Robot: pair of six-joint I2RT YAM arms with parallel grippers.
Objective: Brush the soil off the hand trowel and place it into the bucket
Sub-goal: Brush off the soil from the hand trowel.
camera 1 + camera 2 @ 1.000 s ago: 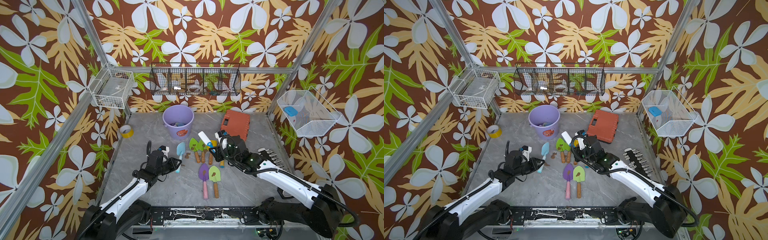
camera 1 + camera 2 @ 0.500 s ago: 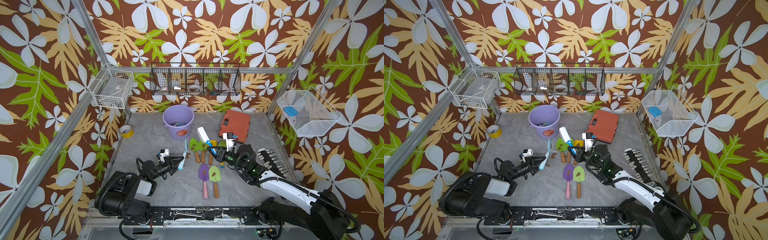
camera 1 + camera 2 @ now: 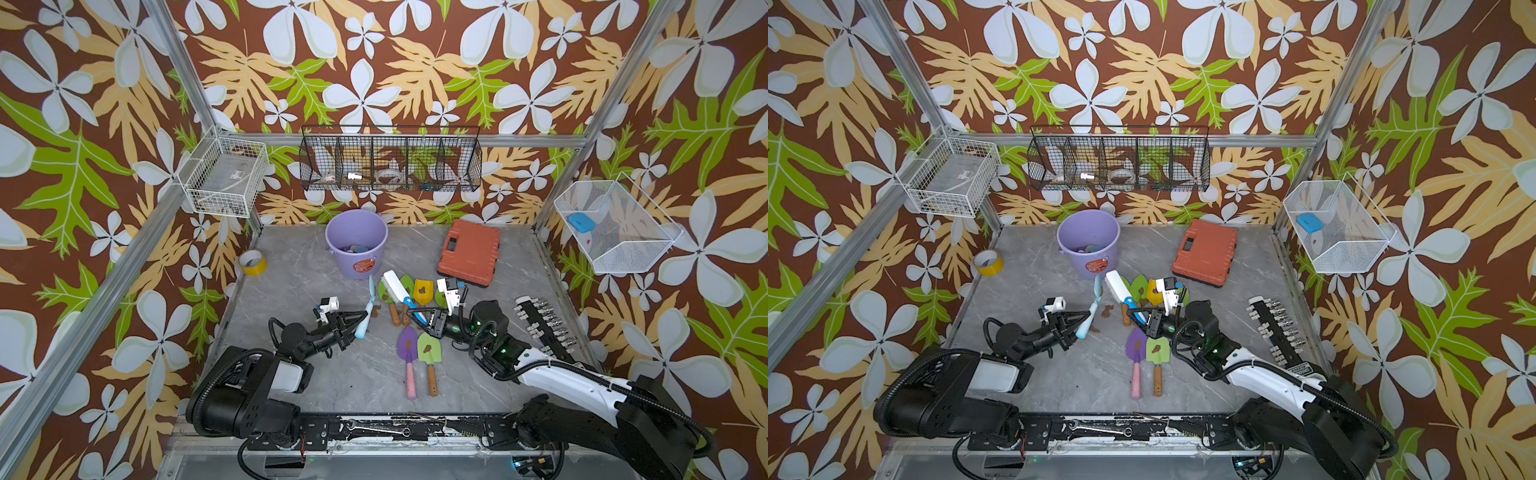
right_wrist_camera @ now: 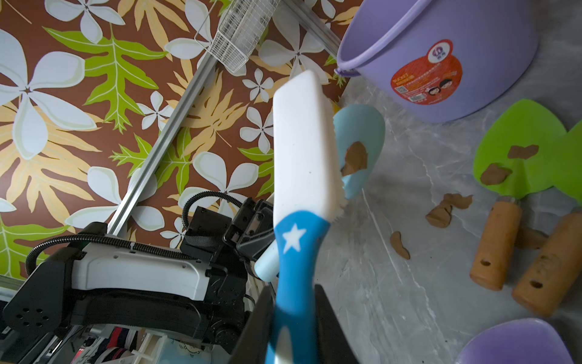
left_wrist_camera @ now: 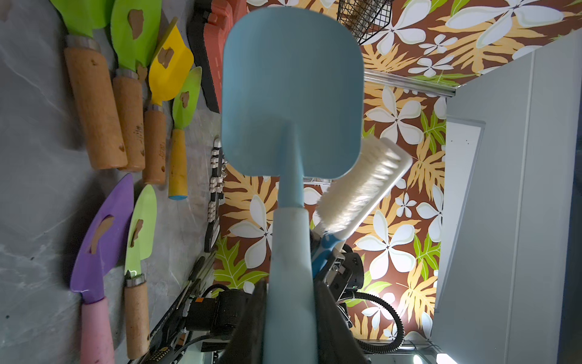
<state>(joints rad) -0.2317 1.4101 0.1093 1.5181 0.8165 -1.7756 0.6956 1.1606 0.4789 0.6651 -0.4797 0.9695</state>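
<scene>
My left gripper [image 3: 354, 320] [image 5: 289, 321] is shut on the handle of a light blue hand trowel [image 3: 366, 309] [image 3: 1091, 309], held off the table with its blade [image 5: 291, 94] turned on edge. A brown clump of soil [image 4: 354, 157] clings to the blade's far face. My right gripper [image 3: 412, 314] [image 4: 293, 321] is shut on the blue handle of a white brush [image 3: 397, 286] [image 3: 1117, 284], whose bristles [image 5: 359, 189] are still a short gap away from that face. The lilac bucket [image 3: 356, 241] [image 3: 1088, 239] [image 4: 456, 56] stands upright just behind them.
Loose soil clumps [image 4: 447, 208] lie under the trowel. A row of green and yellow trowels [image 3: 423, 291] lies right of the brush, purple [image 3: 407, 345] and green [image 3: 428, 349] ones nearer me. An orange-red case [image 3: 469, 251], socket rail [image 3: 544, 328] and tape roll [image 3: 252, 262] border the table.
Both grippers have risen a little. The trowel blade has turned from flat to on edge, and the brush head has come closer to it.
</scene>
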